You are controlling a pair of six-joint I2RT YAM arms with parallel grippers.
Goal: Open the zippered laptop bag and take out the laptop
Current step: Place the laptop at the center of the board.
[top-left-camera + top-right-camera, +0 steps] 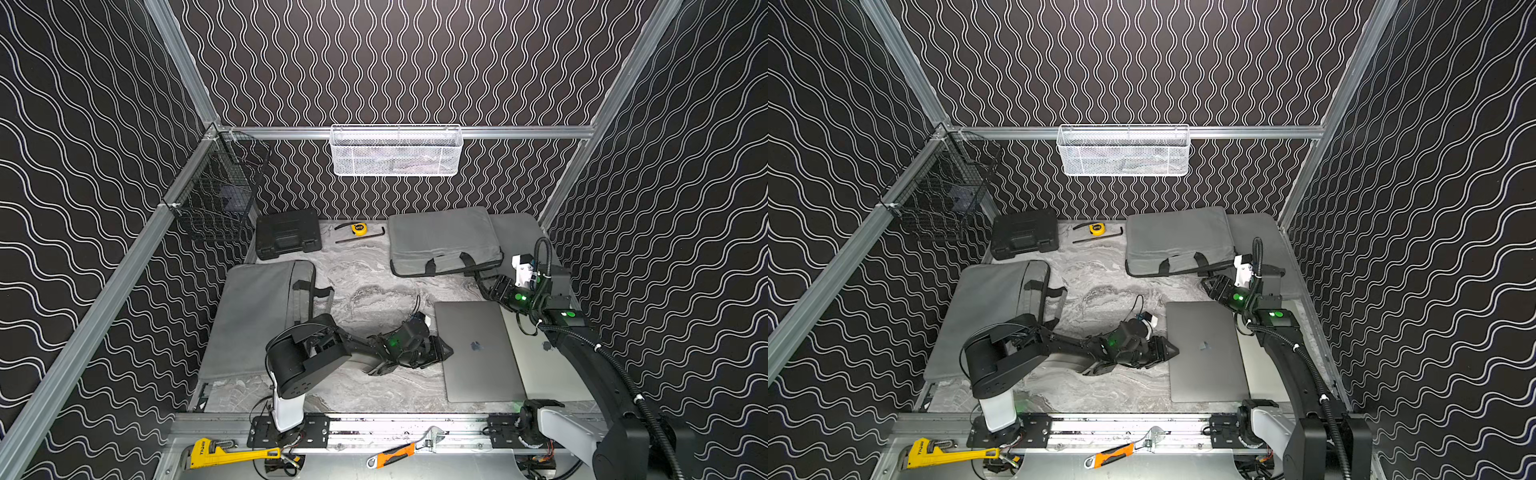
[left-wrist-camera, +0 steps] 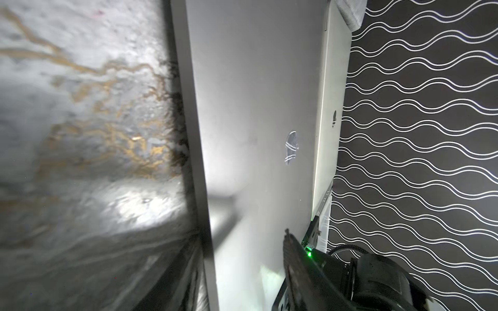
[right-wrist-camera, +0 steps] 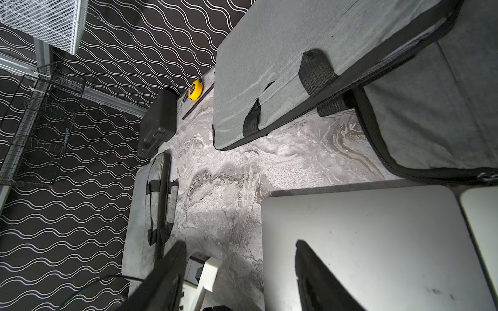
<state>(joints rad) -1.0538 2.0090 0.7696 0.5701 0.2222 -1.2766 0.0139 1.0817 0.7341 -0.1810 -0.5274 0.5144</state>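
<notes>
Gripper L [image 1: 444,351] low — by laptop [image 1: 478,361] edge

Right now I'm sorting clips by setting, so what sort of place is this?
Probably a walled-in robot test cell, not an office: black wall panels with white wavy lines, silver aluminium frame bars, and a yellow pipe wrench lying in front.

Both arms are matte black and boxy. The left arm [image 1: 316,349] stands on a white column [image 1: 286,409] bolted to a black, screw-studded plate [image 1: 318,430], with thin black wires looping off it. The right arm [image 1: 582,357] wears a ribbed black conduit [image 1: 619,368] held by white ties, and green lights [image 1: 519,297] glow behind the black, tapered left gripper [image 1: 446,353] and right gripper [image 3: 239,242].
</notes>
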